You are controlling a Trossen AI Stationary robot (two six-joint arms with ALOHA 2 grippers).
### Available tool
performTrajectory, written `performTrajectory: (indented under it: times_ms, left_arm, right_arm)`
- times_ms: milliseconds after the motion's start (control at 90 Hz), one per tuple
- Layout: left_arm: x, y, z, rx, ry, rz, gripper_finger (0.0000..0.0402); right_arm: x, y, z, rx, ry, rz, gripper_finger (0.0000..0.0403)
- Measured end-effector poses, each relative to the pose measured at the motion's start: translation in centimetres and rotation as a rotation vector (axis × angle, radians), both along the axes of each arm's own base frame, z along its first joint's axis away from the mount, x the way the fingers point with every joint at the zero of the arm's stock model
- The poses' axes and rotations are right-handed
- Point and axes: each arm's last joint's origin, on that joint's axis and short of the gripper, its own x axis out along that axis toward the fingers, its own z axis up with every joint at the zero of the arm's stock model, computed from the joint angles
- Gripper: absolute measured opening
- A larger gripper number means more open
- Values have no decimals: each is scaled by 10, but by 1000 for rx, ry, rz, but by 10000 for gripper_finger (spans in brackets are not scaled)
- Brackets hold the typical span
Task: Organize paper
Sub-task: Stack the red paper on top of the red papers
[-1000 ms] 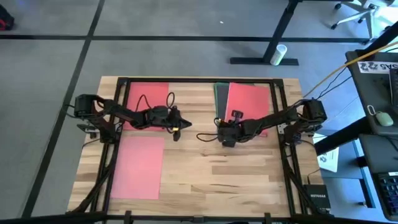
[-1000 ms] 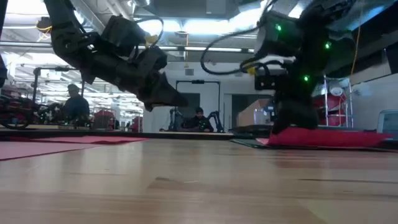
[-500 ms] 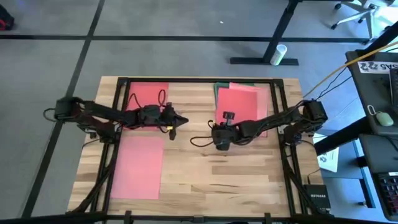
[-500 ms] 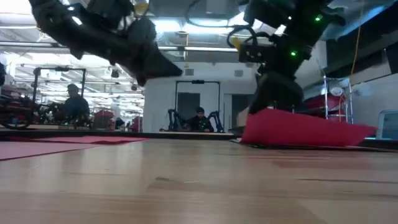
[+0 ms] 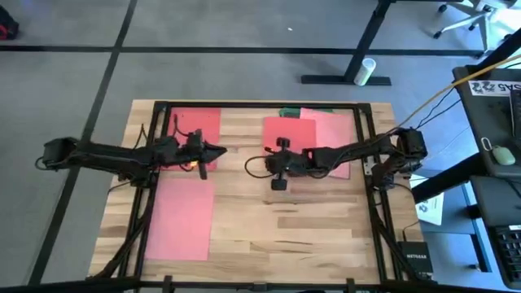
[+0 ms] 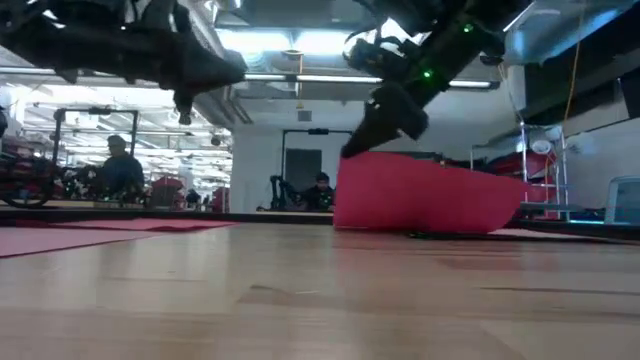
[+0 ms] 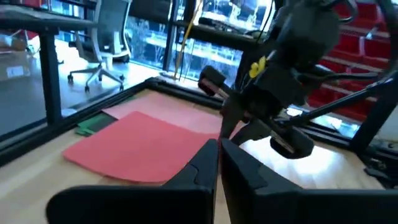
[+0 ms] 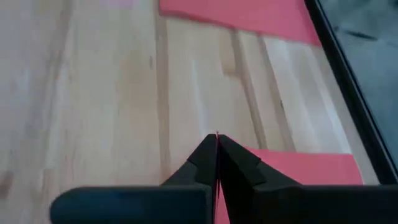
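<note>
**Over the middle of the wooden table, one red sheet is hanging from my right jaws**

Over the wooden table (image 5: 269,224), near its centre, my right gripper (image 5: 275,155) is holding a red sheet (image 5: 289,134) by its edge. The jaws are pressed flat together, with only the thin paper edge showing between them in the right wrist view (image 8: 217,140). From table height the red sheet (image 6: 415,192) is standing up off the boards, lifted at the gripped side and sagging down to the table at its other end.

Behind that sheet, toward the table's far right corner, a pink sheet (image 5: 335,130) is lying flat, and a green sheet (image 5: 290,111) is peeking out from under the pile at the far edge. In the left wrist view the same green sheet (image 7: 96,121) is showing as a sliver beside the lifted red one (image 7: 137,146).

Left of the table's centre, my left gripper (image 5: 207,155) is hovering above the boards with nothing in it; its jaws are drawn almost together, a narrow slit between the fingers (image 7: 202,165). It is hanging near the edge of another red sheet (image 5: 194,130) lying flat at the table's far left. Nearer the front on that same side, a second pink sheet (image 5: 179,218) is lying flat, apart from both grippers.

Beyond the table, people (image 6: 120,170) are sitting in the room.
</note>
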Motion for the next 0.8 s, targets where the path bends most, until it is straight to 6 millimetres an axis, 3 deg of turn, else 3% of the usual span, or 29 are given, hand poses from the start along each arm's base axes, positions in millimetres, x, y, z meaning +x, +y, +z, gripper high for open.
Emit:
performTrajectory:
  times_ms: [156,544,800]
  left_arm:
    - [-6,0,-4,-1,-3,6,0]
    - [-9,-1,-3,-7,-14,19,0]
    - [-25,-5,16,42,-131,2,0]
  right_arm:
    - [16,-8,12,8,-32,40,0]
    - [89,-12,21,9,-90,243,0]
    - [106,-14,22,-29,-102,293,0]
